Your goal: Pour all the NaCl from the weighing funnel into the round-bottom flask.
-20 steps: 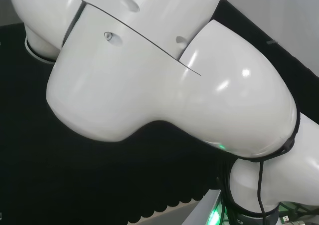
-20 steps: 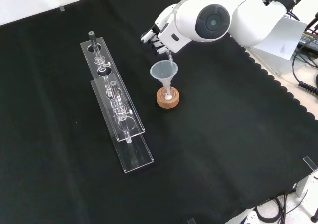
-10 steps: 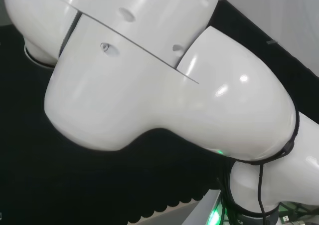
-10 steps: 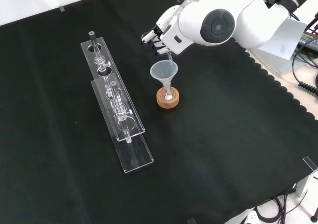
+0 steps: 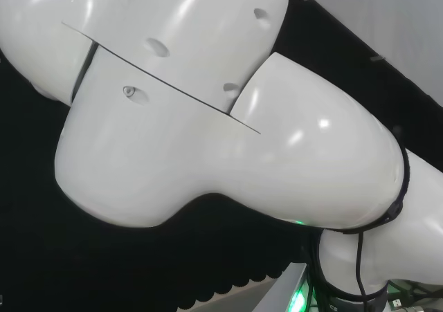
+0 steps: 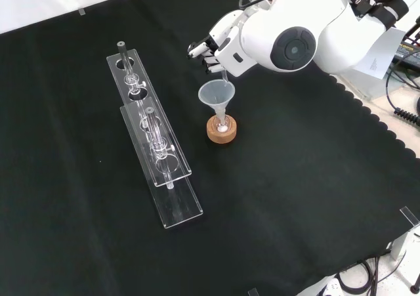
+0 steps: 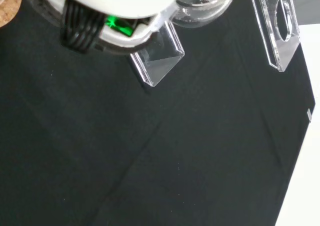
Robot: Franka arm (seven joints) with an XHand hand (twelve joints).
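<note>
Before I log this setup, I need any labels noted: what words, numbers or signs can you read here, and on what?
None can be read.
White sheet at the front view's right edge, behind the arm: faint print, too small to read.
Funnel, cork stand and clear racks: no label or marking visible.
Hand: no print visible.

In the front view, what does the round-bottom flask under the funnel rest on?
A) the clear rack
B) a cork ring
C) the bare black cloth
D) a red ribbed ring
B: in the front view the round-bottom flask sits in a brown cork ring, with the funnel standing in its neck, apart from the clear rack to the left.
</note>
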